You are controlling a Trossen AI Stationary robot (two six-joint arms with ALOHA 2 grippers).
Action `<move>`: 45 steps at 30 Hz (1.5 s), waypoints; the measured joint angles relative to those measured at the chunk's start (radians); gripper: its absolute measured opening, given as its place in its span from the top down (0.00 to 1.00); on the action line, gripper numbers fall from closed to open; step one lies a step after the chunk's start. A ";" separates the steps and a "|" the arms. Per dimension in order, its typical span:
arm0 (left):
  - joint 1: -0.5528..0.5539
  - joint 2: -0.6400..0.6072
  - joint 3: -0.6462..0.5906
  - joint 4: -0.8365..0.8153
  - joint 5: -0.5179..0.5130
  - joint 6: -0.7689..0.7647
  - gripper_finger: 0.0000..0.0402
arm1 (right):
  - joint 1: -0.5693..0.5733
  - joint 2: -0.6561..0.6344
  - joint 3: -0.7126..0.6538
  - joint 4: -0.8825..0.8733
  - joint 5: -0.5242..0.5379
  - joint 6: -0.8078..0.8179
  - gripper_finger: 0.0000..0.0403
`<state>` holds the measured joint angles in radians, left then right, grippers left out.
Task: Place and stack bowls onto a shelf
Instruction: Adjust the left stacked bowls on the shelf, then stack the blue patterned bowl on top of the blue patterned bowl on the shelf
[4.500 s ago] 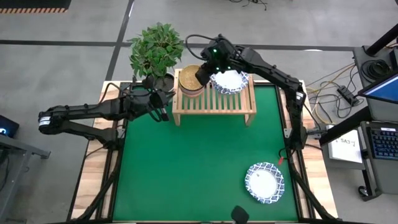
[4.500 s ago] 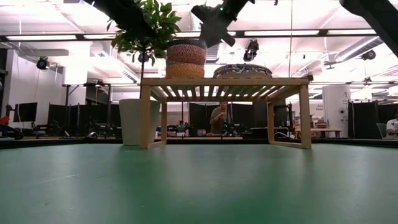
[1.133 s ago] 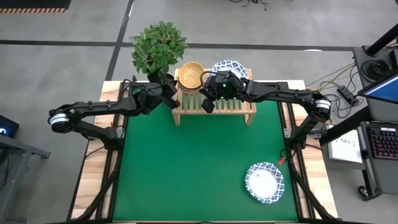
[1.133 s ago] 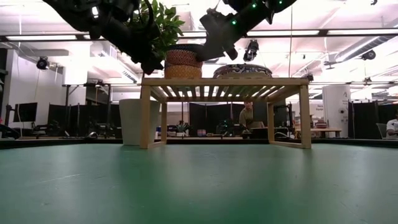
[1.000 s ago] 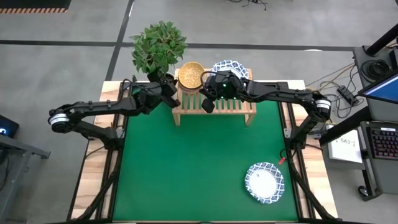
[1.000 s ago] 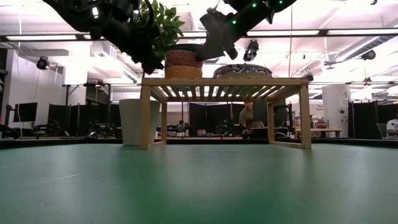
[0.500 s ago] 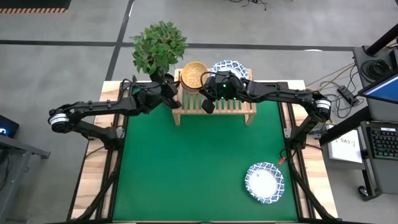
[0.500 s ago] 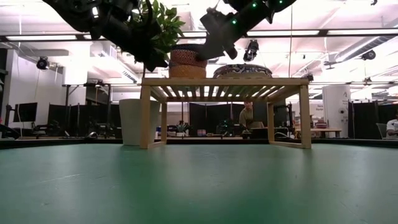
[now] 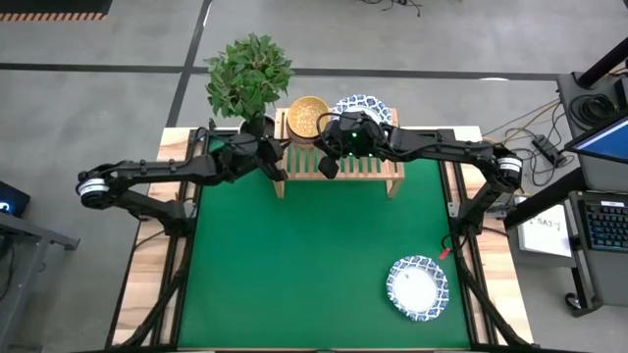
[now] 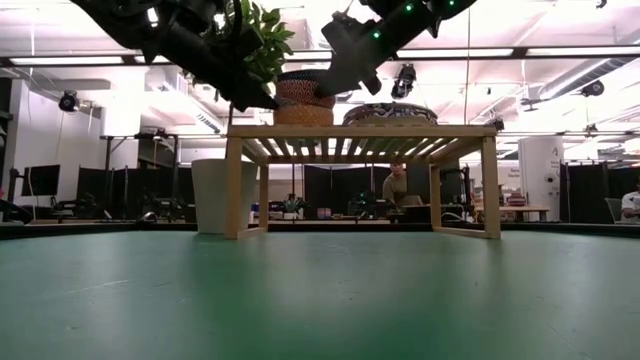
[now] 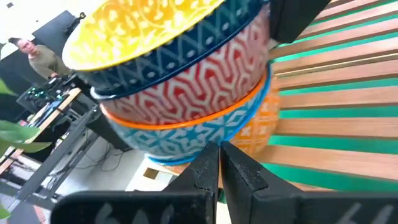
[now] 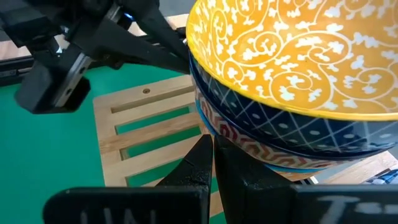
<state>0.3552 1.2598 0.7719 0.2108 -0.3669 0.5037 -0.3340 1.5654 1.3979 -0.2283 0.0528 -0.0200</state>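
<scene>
A stack of small bowls (image 9: 307, 117), yellow on top and orange at the bottom, stands on the left part of the wooden shelf (image 9: 365, 167). Larger white bowls with blue rims (image 9: 370, 106) are stacked at the shelf's far right. One more white bowl (image 9: 417, 287) sits on the green table near the front right. My left gripper (image 11: 219, 148) is shut at the small stack's left side. My right gripper (image 12: 212, 140) is shut at the stack's right side, above the shelf top. My left gripper pushes with its shut fingertips against the lower wall of the light-blue bowl (image 11: 186, 142), on the stack's left side. The fingers come nearly level from the table's left, slanting slightly down. The stack stands upright on the shelf's slats. My right gripper's shut fingertips stand at the lower bowls' wall (image 12: 219, 127) on the stack's right side, slanting down from the right. I cannot tell whether they touch it.
A potted green plant (image 9: 247, 76) in a white pot (image 10: 214, 195) stands just behind the shelf's left end, close to my left arm. The green mat (image 9: 294, 275) in front of the shelf holds only the single white bowl.
My left gripper has turned toward the shelf and swung a little toward the table's right edge. It has slid the upright stack of small bowls a short way along the shelf top, toward my right gripper.
</scene>
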 joint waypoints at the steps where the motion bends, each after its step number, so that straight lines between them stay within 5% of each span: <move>1: -0.005 0.000 0.000 0.000 0.000 0.000 1.00 | 0.000 0.000 0.000 0.000 0.000 0.000 0.98; 9: -0.016 0.000 0.000 0.000 -0.268 0.054 1.00 | 0.002 -0.026 0.000 -0.058 0.003 0.019 0.98; 17: 0.014 0.031 0.000 0.078 -0.167 0.081 1.00 | 0.000 -0.035 0.000 -0.082 0.125 0.012 0.98; 28: 0.003 0.130 0.047 0.115 -0.172 0.107 1.00 | -0.001 -0.028 -0.001 -0.079 0.133 -0.019 0.98; 45: -0.068 0.017 0.085 -0.218 -0.249 -0.067 1.00 | 0.038 -0.073 -0.002 -0.118 0.124 0.013 0.98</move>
<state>0.2867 1.2770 0.8574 -0.0069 -0.6163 0.4370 -0.2962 1.4929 1.3960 -0.3466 0.1765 -0.0071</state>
